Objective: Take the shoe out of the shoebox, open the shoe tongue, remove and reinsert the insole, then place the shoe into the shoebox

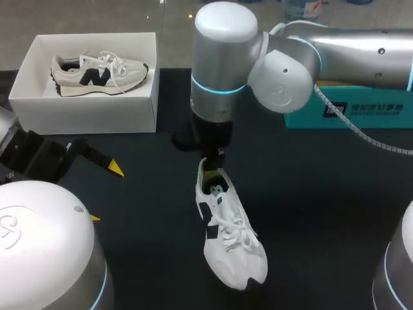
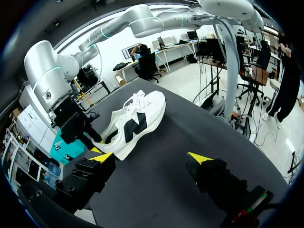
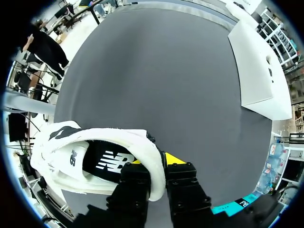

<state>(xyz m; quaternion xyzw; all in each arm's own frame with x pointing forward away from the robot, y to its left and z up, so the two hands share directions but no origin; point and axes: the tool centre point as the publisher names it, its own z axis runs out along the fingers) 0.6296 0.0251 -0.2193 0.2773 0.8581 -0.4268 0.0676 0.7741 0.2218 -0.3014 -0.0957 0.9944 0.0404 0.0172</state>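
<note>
Starting on the left: the left gripper (image 1: pixel 105 192) sits well above the near-left part of the black table (image 1: pixel 148 258), with its yellow tips spread wide and nothing between them. From the left wrist view the same left gripper (image 2: pixel 151 156) points across the table at the shoe (image 2: pixel 135 121), which is ahead of it and not touching it.

Behind that, at the far left, there's the white shoebox (image 1: pixel 90 116), lid off, with a second shoe (image 1: pixel 97 73) in it.

Around the middle of the table is the shoe (image 1: pixel 229 236) that's out of the box: white, dark logo on the side, white laces, toe toward the near edge and heel toward the far side. The heel is lifted off the table.

The right arm comes in from the right and drops straight down onto that heel. The right gripper (image 1: pixel 216 158) is pinching the heel collar. In the right wrist view, the right gripper (image 3: pixel 154 164) has one finger inside the shoe (image 3: pixel 95 142) and one outside, pressed on the back rim. The black insole (image 3: pixel 107 161) is in there, printed side up.

Far right, behind the arm, there's a teal box (image 1: pixel 348 113).
</note>
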